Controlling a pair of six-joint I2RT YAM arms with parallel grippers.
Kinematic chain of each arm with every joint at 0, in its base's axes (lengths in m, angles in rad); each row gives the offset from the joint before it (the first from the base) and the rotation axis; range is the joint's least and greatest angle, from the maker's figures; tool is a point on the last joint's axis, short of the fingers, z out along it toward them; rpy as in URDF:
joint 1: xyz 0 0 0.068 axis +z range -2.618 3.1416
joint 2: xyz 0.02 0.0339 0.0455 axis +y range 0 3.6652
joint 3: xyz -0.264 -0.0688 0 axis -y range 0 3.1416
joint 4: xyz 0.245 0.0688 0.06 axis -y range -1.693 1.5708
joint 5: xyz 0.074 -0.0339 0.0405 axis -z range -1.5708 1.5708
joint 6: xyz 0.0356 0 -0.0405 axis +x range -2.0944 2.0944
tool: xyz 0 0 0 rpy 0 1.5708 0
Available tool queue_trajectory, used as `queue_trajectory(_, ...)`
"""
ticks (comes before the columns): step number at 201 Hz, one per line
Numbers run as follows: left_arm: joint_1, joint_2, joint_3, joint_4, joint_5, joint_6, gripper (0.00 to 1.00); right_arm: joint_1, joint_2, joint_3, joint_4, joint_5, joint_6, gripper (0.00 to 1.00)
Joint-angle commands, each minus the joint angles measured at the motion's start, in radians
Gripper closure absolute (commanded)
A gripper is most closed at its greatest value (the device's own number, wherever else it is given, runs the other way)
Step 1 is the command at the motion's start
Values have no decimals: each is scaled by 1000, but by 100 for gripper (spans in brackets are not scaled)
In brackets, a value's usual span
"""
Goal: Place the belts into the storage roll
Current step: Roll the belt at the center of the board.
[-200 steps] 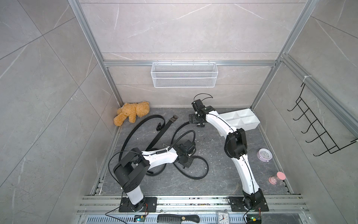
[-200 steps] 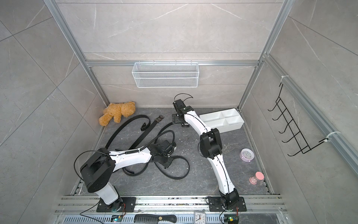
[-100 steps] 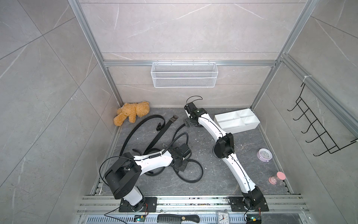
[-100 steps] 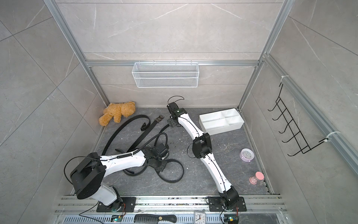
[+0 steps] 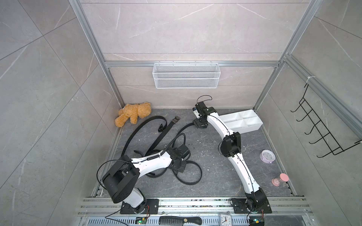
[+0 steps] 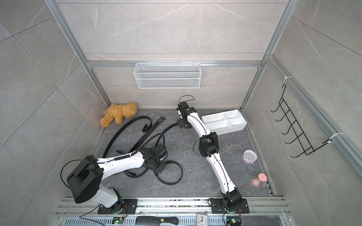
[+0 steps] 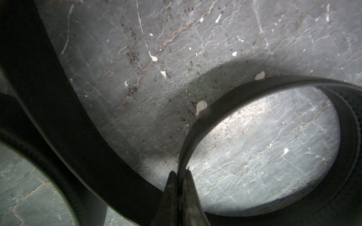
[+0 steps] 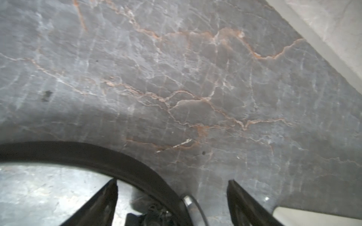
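Three black belts lie on the dark floor. Two stretch toward the back left: a curved belt (image 5: 137, 133) and a straighter belt (image 5: 163, 135) with its buckle (image 5: 176, 118) at the far end. The third belt (image 5: 193, 177) loops at the front. My left gripper (image 5: 178, 168) (image 7: 179, 173) is shut on that loop's strap (image 7: 195, 121), pinching its edge. My right gripper (image 5: 199, 125) (image 8: 172, 182) is open, low over the same belt's far end (image 8: 98, 152), which passes between its fingers. The white storage roll (image 5: 252, 128) stands just right of it with nothing inside.
A brown teddy bear (image 5: 133, 115) lies in the back left corner. On the back wall hangs a white wire basket (image 5: 186, 78). A purple alarm clock (image 5: 267, 156) and a pink hourglass (image 5: 280, 180) stand at the right. A black hook rack (image 5: 321, 133) is on the right wall.
The left gripper has drawn back toward the front left with the belt loop. The right gripper swung left, returned, came down over the belt's far end, and its jaws have narrowed.
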Motion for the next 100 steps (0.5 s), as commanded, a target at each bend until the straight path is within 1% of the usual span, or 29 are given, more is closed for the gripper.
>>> queue_trajectory(1,7,-3,-1,-35,-16,-30,100,7,26,-9,-16,-3,9,35)
queue_trajectory(15,13,13,1,-33,-19,-43,100,9,34,5,-72,-5,42,57)
queue_trajectory(25,20,21,0,-29,-19,-57,100,11,41,19,-135,-6,75,67)
queue_trajectory(39,35,33,-5,-20,-19,-74,100,15,35,13,-212,3,147,88)
queue_trajectory(50,46,42,-3,-20,-26,-84,100,20,6,-32,-262,14,208,97)
queue_trajectory(55,49,46,0,-21,-32,-87,100,24,-19,-85,-268,19,239,100)
queue_trajectory(60,53,49,3,-21,-36,-89,100,30,-61,-150,-254,27,269,100)
queue_trajectory(71,61,59,15,-23,-49,-90,100,47,-194,-414,-147,42,320,100)
queue_trajectory(80,69,72,27,-21,-58,-85,100,60,-343,-635,-27,62,366,100)
queue_trajectory(90,80,97,49,-17,-66,-76,100,62,-468,-823,61,46,416,100)
queue_trajectory(100,96,132,78,-11,-70,-63,100,64,-561,-965,94,42,445,100)
